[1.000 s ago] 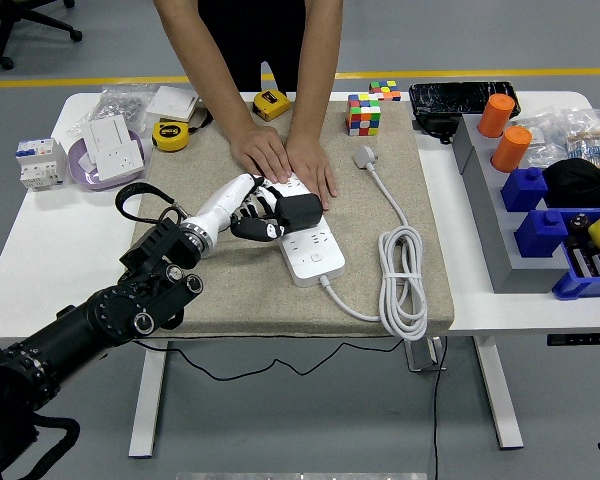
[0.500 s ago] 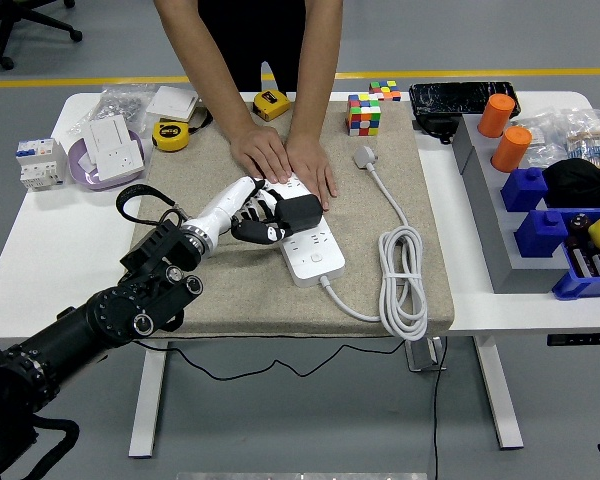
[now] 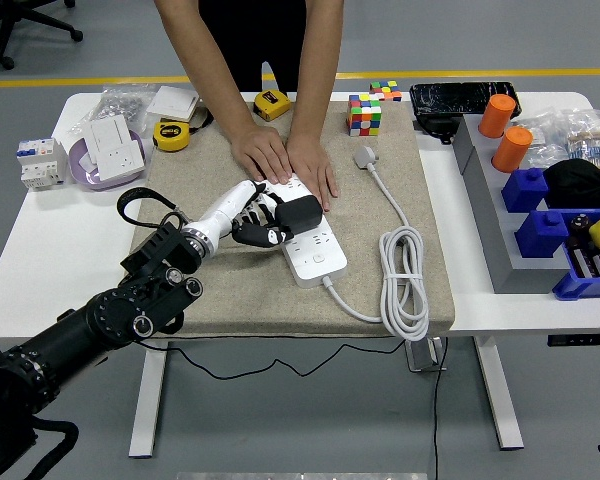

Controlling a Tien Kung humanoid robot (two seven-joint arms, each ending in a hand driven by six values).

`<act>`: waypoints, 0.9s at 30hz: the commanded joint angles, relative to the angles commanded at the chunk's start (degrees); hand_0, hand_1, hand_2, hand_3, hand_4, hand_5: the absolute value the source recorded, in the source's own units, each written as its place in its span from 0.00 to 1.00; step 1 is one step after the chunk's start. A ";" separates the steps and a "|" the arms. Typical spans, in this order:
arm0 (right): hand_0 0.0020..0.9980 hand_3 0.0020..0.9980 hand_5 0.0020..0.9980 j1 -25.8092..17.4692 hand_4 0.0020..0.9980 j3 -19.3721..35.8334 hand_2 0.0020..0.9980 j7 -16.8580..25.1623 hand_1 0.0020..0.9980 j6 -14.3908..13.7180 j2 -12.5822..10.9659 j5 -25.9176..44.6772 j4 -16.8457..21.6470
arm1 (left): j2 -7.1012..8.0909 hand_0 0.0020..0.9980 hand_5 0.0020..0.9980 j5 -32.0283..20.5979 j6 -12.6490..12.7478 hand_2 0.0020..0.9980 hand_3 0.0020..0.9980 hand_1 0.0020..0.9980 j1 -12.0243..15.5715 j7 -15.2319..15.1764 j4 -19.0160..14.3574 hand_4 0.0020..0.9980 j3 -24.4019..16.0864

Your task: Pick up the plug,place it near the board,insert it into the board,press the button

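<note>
We see a white worktop (image 3: 40, 260) with a beige mat (image 3: 380, 150) spread over its middle. Along the right side stands a grey rack (image 3: 500, 255) carrying blue bins (image 3: 540, 232), two orange cylinders (image 3: 505, 130) and a yellow item that we can only partly see. Our left arm (image 3: 100, 315) reaches in from the lower left corner, black up to the wrist and white beyond it. A person stands at the far side, and both of the person's hands (image 3: 285, 160) lie flat on the far end of the white power strip (image 3: 310, 245), pressing it onto the mat. The strip lies slantwise in the middle of the mat, and its white cable (image 3: 402, 285) runs off the near end, loops in a coil to the right and ends in a grey plug head (image 3: 365, 156) lying on the mat near the far edge. Our left hand (image 3: 252, 218) sits over the strip's far half, its dark fingers (image 3: 265, 232) curled around the black plug (image 3: 302, 212), which rests on top of the strip just beside the person's hands; we cannot tell whether its pins are seated in a socket. Smaller things lie at the far edge: a colourful cube (image 3: 363, 114), two yellow tape measures (image 3: 170, 135), a white socket plate (image 3: 110, 145) on a purple roll, and a small breaker (image 3: 38, 162) at the left.
</note>
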 joint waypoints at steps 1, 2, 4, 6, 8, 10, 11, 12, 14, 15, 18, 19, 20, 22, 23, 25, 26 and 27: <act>0.75 0.78 0.98 -0.03 1.00 0.03 0.72 0.00 0.74 0.00 0.01 -0.03 0.00 | 0.00 0.30 0.12 -0.12 -0.21 0.51 0.53 0.40 -0.03 -0.05 -0.03 0.83 0.04; 0.75 0.78 0.98 -0.05 1.00 0.07 0.72 -0.02 0.74 0.01 0.02 -0.06 0.00 | 0.00 0.30 0.12 -0.06 -0.31 0.51 0.53 0.40 -0.08 -0.08 -0.05 0.83 0.02; 0.75 0.78 0.98 -0.06 1.00 0.10 0.72 -0.03 0.74 0.04 0.05 -0.09 0.00 | 0.00 0.38 0.20 0.31 -0.44 0.55 0.54 0.52 -0.23 -0.09 -0.05 0.98 -0.08; 0.75 0.78 0.98 -0.01 1.00 0.08 0.72 -0.03 0.74 0.09 0.08 -0.05 0.00 | 0.00 0.38 0.20 0.63 -0.46 0.55 0.54 0.52 -0.50 -0.09 -0.02 0.98 -0.23; 0.75 0.78 0.98 0.03 1.00 0.04 0.72 -0.02 0.74 0.13 0.10 0.02 0.00 | 0.00 0.38 0.20 0.94 -0.49 0.55 0.54 0.52 -0.82 -0.07 0.01 0.98 -0.44; 0.75 0.78 0.98 0.05 1.00 0.02 0.72 0.00 0.74 0.17 0.09 0.04 0.00 | 0.00 0.48 0.21 1.35 -0.53 0.60 0.55 0.65 -1.20 0.01 -0.04 1.00 -0.77; 0.75 0.78 0.98 0.06 1.00 0.07 0.72 -0.01 0.74 0.17 0.10 0.00 0.00 | 0.00 0.48 0.21 1.51 -0.53 0.60 0.55 0.65 -1.36 0.07 -0.09 1.00 -0.86; 0.75 0.78 0.98 0.07 1.00 0.14 0.72 -0.02 0.74 0.17 0.10 -0.05 0.00 | 0.00 0.48 0.21 1.66 -0.53 0.60 0.55 0.65 -1.53 0.13 -0.16 1.00 -0.88; 0.75 0.78 0.98 0.09 1.00 0.19 0.72 -0.03 0.74 0.17 0.10 -0.08 0.00 | 0.00 0.48 0.21 1.87 -0.56 0.60 0.55 0.65 -1.81 0.26 -0.26 1.00 -0.80; 0.75 0.78 0.98 0.12 1.00 0.21 0.72 -0.03 0.74 0.18 0.10 -0.09 0.00 | 0.00 0.48 0.21 2.06 -0.55 0.60 0.55 0.65 -1.97 0.35 -0.30 1.00 -0.77; 0.75 0.78 0.98 0.23 1.00 0.12 0.72 0.03 0.74 0.19 0.15 0.09 0.00 | 0.00 0.56 0.21 3.19 -0.72 0.64 0.57 0.70 -2.36 0.75 -0.28 1.00 -1.01; 0.75 0.78 0.98 0.26 1.00 0.10 0.72 0.05 0.74 0.18 0.15 0.14 0.00 | 0.00 0.56 0.21 3.40 -0.81 0.64 0.57 0.70 -2.43 0.85 -0.22 1.00 -1.05; 0.75 0.78 0.98 0.28 1.00 0.10 0.72 0.06 0.74 0.18 0.15 0.16 0.00 | 0.00 0.56 0.21 3.56 -0.99 0.64 0.57 0.70 -2.49 1.00 -0.15 1.00 -1.10; 0.75 0.78 0.98 0.29 1.00 0.21 0.72 0.05 0.74 0.16 0.14 0.08 0.00 | 0.00 0.60 0.23 4.21 -1.31 0.71 0.59 0.74 -2.58 1.34 -0.08 1.00 -1.17; 0.75 0.78 0.98 0.29 1.00 0.22 0.72 0.06 0.74 0.16 0.12 0.07 0.00 | 0.00 0.60 0.23 4.46 -1.40 0.71 0.59 0.74 -2.63 1.46 -0.07 1.00 -1.16; 0.75 0.78 0.98 0.33 1.00 0.36 0.72 0.04 0.74 0.15 0.10 -0.03 0.00 | 0.00 0.60 0.23 5.46 -1.29 0.71 0.59 0.74 -2.74 1.73 -0.26 1.00 -1.17; 0.75 0.78 0.98 0.35 1.00 0.33 0.72 0.05 0.74 0.15 0.09 -0.01 0.00 | 0.00 0.60 0.23 5.83 -1.21 0.71 0.59 0.74 -2.78 1.81 -0.34 1.00 -1.16; 0.75 0.78 0.98 0.38 1.00 0.22 0.72 0.07 0.74 0.18 0.09 0.07 0.00 | 0.00 0.60 0.23 6.14 -1.19 0.71 0.59 0.74 -2.84 1.90 -0.42 1.00 -1.09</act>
